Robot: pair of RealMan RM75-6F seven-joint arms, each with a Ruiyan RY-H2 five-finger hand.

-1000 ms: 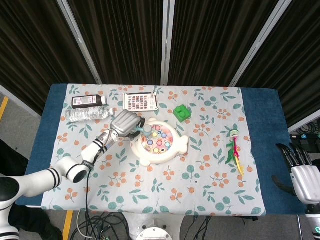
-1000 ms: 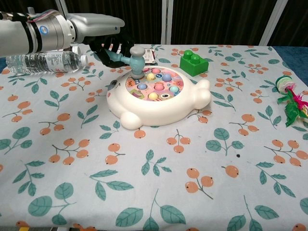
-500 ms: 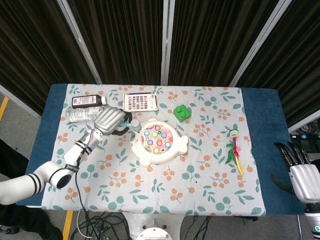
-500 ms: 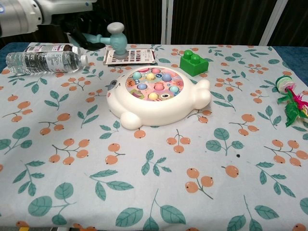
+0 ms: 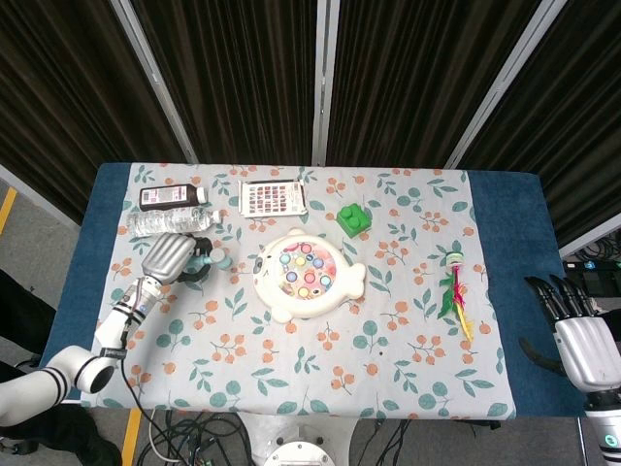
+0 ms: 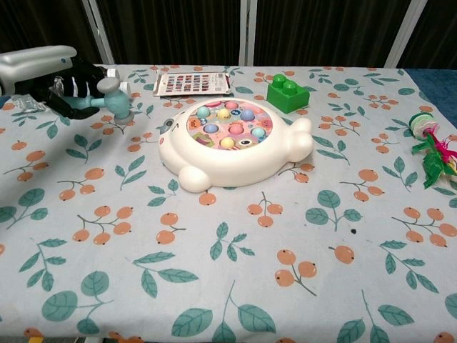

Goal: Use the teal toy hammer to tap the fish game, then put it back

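Note:
The white fish game (image 5: 309, 275) (image 6: 232, 143), with coloured fish in its round pink top, sits mid-table. My left hand (image 5: 169, 257) (image 6: 50, 80) grips the teal toy hammer (image 5: 212, 259) (image 6: 108, 99) by its handle. It holds the hammer left of the game, just below the water bottle, head low and pointing toward the game. The hammer is clear of the game. My right hand (image 5: 580, 340) hangs off the table's right edge, fingers apart and holding nothing.
A clear water bottle (image 5: 171, 222) and a dark bottle lie at the back left. A card with coloured squares (image 5: 273, 197) (image 6: 192, 83) and a green block (image 5: 353, 218) (image 6: 287, 91) sit behind the game. A feather toy (image 5: 454, 294) (image 6: 433, 150) lies at the right.
My left hand has lifted the hammer off the game's top and carried it leftward and down toward the cloth beside the bottle. The right hand has barely moved.

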